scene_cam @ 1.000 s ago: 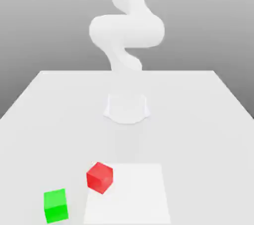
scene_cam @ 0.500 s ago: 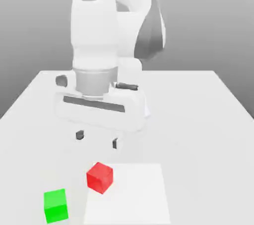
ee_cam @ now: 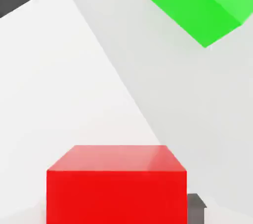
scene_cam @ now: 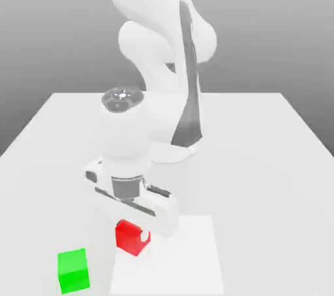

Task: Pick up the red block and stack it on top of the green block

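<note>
1. Arm: a second ago folded upright at the back of the table (scene_cam: 261,158); now bent forward and down, hand low over the near edge; the descent took place within that second.
2. Gripper (scene_cam: 134,226): half a second ago it hung above the red block with fingers spread; now it sits down over the block, fingers drawn in and pinching it from either side; one dark fingertip (ee_cam: 196,207) shows beside the block's face in the hand view.
3. Red block (scene_cam: 132,238): resting on the table at the edge of the paler square patch (scene_cam: 189,255), same spot as a second ago; not yet lifted.
4. Green block (scene_cam: 73,270): on the table near the red one, toward the exterior view's left and a little nearer the camera; unmoved; top face bare.
5. Meaning for the task: approach and grasp appear complete; lift, carry across to the green block and release remain; judged about a third done; a skewed pinch could tilt the cube on lifting.
</note>
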`<state>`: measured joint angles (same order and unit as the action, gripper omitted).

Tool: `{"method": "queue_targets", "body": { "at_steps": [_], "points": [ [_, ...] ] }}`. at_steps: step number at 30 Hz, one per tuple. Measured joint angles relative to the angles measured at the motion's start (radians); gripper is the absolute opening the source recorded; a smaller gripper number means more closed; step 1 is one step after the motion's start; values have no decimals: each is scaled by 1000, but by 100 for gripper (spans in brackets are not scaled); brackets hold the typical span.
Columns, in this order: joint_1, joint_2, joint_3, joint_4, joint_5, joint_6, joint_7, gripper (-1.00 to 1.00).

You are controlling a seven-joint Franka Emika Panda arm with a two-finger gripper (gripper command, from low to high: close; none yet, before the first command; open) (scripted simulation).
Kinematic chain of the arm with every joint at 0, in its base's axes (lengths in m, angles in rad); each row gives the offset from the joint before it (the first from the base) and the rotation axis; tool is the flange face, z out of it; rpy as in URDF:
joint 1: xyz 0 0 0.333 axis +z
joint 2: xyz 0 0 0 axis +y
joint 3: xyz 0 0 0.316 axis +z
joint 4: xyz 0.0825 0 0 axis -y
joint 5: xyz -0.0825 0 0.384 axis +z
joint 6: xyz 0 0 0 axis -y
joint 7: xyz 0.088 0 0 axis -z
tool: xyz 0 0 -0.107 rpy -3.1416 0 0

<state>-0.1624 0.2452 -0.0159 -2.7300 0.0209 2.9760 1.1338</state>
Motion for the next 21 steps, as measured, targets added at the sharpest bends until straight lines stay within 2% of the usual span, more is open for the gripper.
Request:
{"method": "queue_targets", "body": {
  "at_steps": [6,9,15,19,20,21],
  "points": [
    [4,-191,-8,-28,-18,-163,13,-100],
    [-37,-192,-19,45,-14,-238,-65,-100],
    [-118,-117,-42,257,-4,-376,-277,-100],
    [-133,5,-39,297,12,-293,-321,-100],
    [-136,40,-36,299,16,-261,-325,100],
    [-136,40,-36,299,16,-261,-325,100]
  ]
}}
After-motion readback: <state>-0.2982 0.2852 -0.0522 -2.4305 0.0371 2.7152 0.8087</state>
